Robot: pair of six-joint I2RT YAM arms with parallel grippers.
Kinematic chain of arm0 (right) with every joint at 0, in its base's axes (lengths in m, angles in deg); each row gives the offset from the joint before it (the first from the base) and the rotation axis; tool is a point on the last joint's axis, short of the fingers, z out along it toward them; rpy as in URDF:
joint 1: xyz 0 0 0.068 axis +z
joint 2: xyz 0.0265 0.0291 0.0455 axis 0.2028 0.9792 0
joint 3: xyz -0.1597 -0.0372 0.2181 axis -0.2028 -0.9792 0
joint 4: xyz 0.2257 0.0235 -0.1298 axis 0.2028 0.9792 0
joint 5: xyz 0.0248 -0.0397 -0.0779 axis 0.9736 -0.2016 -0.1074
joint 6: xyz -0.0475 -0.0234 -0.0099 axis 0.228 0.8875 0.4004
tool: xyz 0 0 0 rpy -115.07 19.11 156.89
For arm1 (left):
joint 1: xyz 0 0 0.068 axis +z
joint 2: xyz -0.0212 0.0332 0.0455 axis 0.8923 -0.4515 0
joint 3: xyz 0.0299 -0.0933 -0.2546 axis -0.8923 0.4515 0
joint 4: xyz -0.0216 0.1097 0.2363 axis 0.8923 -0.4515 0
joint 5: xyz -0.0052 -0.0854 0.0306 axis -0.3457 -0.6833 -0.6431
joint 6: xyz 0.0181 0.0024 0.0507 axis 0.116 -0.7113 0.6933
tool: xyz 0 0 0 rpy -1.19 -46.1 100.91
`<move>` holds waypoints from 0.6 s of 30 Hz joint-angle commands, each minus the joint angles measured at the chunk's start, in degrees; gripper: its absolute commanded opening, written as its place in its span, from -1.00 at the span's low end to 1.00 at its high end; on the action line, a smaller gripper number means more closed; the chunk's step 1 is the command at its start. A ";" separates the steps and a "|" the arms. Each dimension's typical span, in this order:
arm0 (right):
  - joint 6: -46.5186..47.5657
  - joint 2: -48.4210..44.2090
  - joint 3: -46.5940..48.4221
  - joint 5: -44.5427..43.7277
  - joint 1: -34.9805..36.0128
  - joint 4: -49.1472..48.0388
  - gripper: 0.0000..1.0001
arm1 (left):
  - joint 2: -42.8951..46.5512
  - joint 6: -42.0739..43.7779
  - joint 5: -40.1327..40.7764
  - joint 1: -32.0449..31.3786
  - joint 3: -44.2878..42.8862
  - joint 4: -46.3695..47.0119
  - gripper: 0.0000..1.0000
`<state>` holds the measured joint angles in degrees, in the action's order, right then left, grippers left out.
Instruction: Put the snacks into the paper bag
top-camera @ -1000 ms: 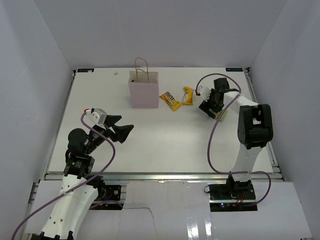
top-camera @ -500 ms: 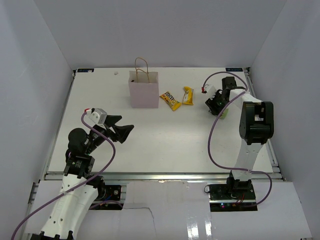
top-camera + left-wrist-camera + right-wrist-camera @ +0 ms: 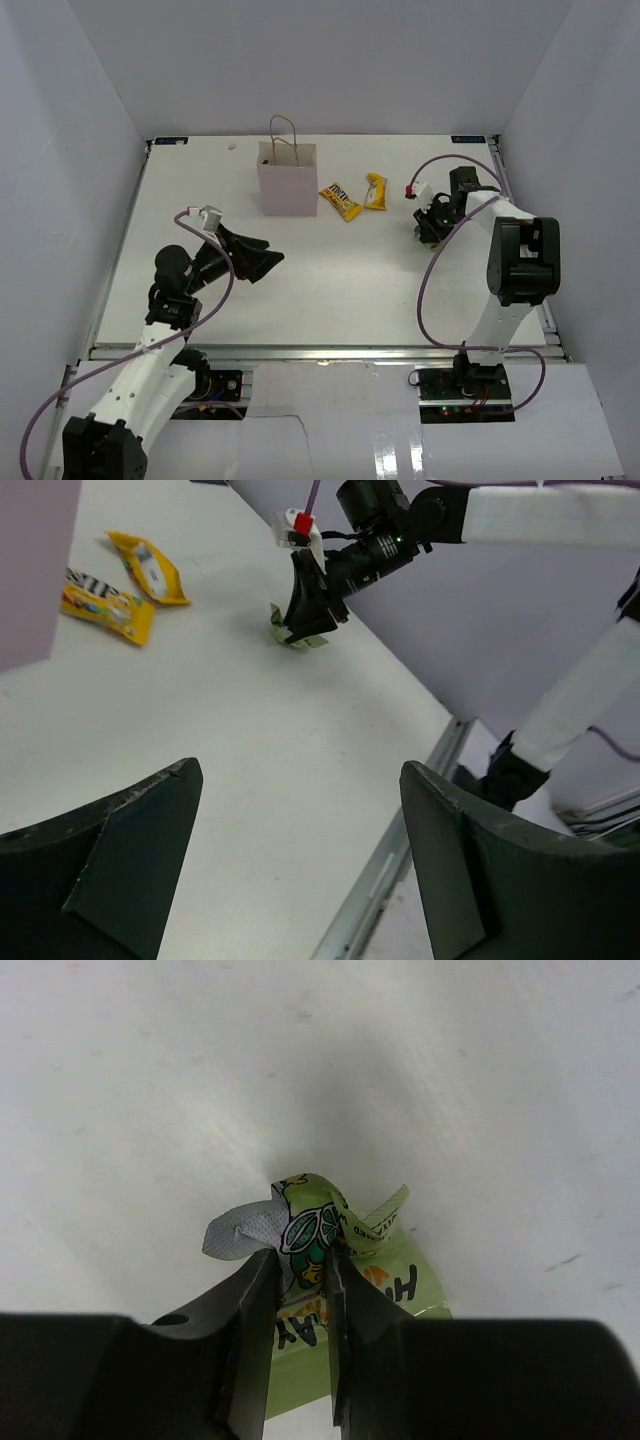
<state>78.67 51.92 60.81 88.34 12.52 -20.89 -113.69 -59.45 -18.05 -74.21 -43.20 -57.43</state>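
The pale pink paper bag (image 3: 288, 185) stands upright at the back of the table, and its side shows at the edge of the left wrist view (image 3: 30, 570). Two yellow snacks (image 3: 340, 201) (image 3: 376, 191) lie flat just right of it. They appear again in the left wrist view (image 3: 105, 605) (image 3: 150, 567). My right gripper (image 3: 432, 217) (image 3: 300, 1257) is shut on a crinkly green snack packet (image 3: 320, 1225) (image 3: 297, 635), which is pinched and crumpled against the table at the right. My left gripper (image 3: 272, 253) (image 3: 300, 770) is open with nothing in it, raised over the table's left middle.
White walls enclose the table on three sides. A metal rail (image 3: 400, 830) runs along the table's near edge. The right arm's purple cable (image 3: 425, 290) loops over the table's right side.
The right gripper has closed on the green packet and shifted slightly toward the table's near edge. The left arm has swung forward and to the right, its jaws still open.
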 commanded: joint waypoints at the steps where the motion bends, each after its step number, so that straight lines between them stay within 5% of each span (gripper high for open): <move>1: -0.11 -7.21 -2.94 8.91 0.06 2.24 -0.65 | -6.06 -16.64 0.09 -2.65 3.02 10.94 0.80; 7: -0.55 -16.64 -8.04 23.49 0.15 5.22 -0.70 | -15.12 -20.19 13.72 -14.34 0.57 12.80 0.80; 10: -2.75 -19.02 -7.44 28.88 0.67 6.01 -0.72 | -19.96 -19.58 12.69 -16.37 -2.51 12.89 0.82; 16: -11.07 -16.83 6.15 33.46 7.34 6.29 -0.76 | -17.17 -9.67 10.66 -16.46 -3.04 7.98 0.89; 18: -13.90 -14.55 10.91 32.24 11.38 4.71 -0.76 | -14.37 -2.38 12.06 -16.46 -5.05 -0.88 0.90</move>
<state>70.71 35.92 63.81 116.36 19.69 -13.87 -132.03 -71.14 -7.21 -90.43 -44.64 -50.80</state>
